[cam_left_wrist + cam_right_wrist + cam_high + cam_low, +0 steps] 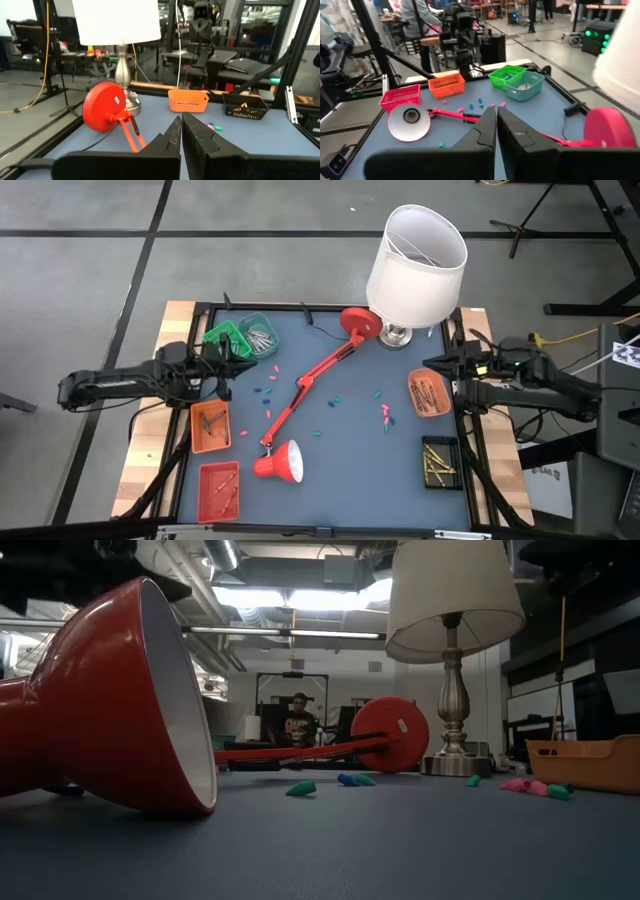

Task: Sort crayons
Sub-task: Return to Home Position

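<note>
Loose crayons lie scattered on the blue mat: teal, blue and pink bits (pixel 265 390) both left and right of centre. They also show in the low view as a green crayon (pixel 300 788) and pink crayons (pixel 525 785). My left gripper (pixel 228 368) hovers shut at the table's left edge, beside the green bin, pointing level over the mat (pixel 181 117). My right gripper (pixel 430 365) hovers shut at the right edge, above the orange bin (pixel 496 109). Neither holds anything.
A red desk lamp (pixel 300 395) lies across the mat, with its head (pixel 280 463) near the front. A white-shade lamp (pixel 415 265) stands at the far edge. Green (pixel 228 335), teal (pixel 260 338), orange (pixel 210 427), red (pixel 218 490), orange (pixel 428 392) and black (pixel 440 462) bins line both sides.
</note>
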You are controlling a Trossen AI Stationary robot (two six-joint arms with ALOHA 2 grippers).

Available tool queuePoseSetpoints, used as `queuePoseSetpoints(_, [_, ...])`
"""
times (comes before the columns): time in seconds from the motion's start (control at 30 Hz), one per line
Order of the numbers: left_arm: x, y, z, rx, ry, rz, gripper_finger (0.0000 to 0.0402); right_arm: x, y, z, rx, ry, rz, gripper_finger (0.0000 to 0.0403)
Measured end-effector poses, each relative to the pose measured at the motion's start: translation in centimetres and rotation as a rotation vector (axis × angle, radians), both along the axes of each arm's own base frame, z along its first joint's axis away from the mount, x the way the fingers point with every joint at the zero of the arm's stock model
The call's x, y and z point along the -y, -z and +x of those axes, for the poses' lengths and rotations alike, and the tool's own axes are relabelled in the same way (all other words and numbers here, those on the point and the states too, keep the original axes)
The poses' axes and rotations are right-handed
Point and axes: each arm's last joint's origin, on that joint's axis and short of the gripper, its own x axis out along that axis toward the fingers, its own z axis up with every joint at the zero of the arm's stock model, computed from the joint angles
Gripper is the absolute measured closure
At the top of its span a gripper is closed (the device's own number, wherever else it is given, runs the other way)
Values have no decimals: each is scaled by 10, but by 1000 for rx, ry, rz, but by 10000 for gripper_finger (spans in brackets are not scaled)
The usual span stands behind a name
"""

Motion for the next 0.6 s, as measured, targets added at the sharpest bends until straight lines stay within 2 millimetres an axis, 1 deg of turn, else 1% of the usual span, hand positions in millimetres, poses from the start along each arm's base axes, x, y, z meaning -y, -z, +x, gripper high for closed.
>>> queuePoseSetpoints(0.1, [0, 9, 1, 21, 0, 5, 401, 1, 13, 5, 6, -2, -2, 400])
queuePoseSetpoints(0.2, [0, 19, 2, 39, -1, 28, 401, 1, 23, 7, 45, -2, -9, 397])
queuePoseSetpoints(0.37, [0, 36, 1, 45, -1, 39, 401, 1, 39, 5, 89, -2, -15, 401])
queuePoseSetpoints(0.53, [-1, 48, 0, 49, -19, 42, 401, 0, 52, 3, 178, -2, -27, 399])
queuePoseSetpoints(0.6, [-1, 50, 0, 46, -37, 52, 402, 1, 60, 4, 191, -2, -30, 401])
